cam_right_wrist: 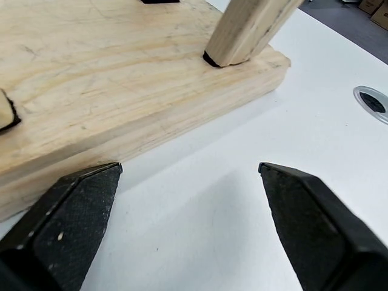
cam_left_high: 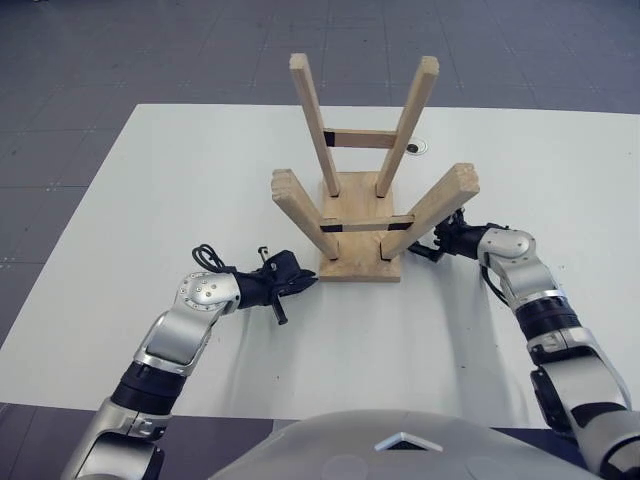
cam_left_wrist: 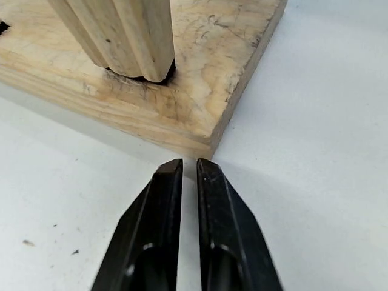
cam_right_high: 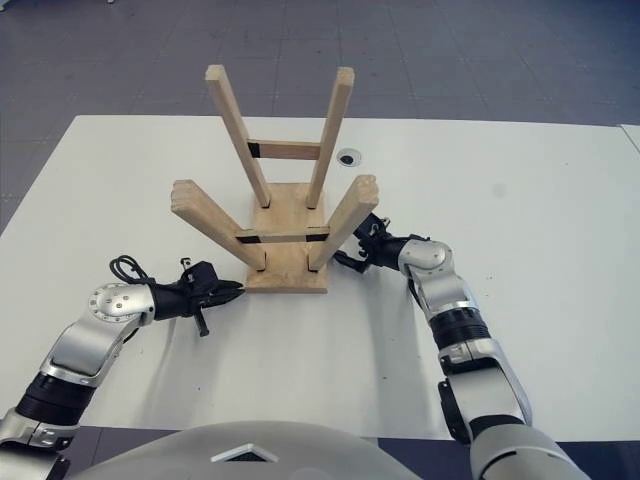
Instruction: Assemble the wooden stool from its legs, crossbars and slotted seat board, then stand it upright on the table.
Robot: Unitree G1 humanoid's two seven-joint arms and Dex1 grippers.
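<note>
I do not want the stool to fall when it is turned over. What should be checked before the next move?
1. Four legs seated in the seat board: ok.
2. Both crossbars in place: ok.
3. Left gripper holding the board: not ok, shut, at its corner, empty.
4. Right gripper ready: ok, open beside the board's edge.
5. Standing upright: not ok, the seat board lies on the table.

The stool (cam_right_high: 285, 215) rests upside down on the table (cam_right_high: 540, 220). The left gripper (cam_right_high: 234, 291) lies just beside its seat board's (cam_right_high: 290, 272) left corner, the right gripper (cam_right_high: 348, 260) by the right edge.
</note>
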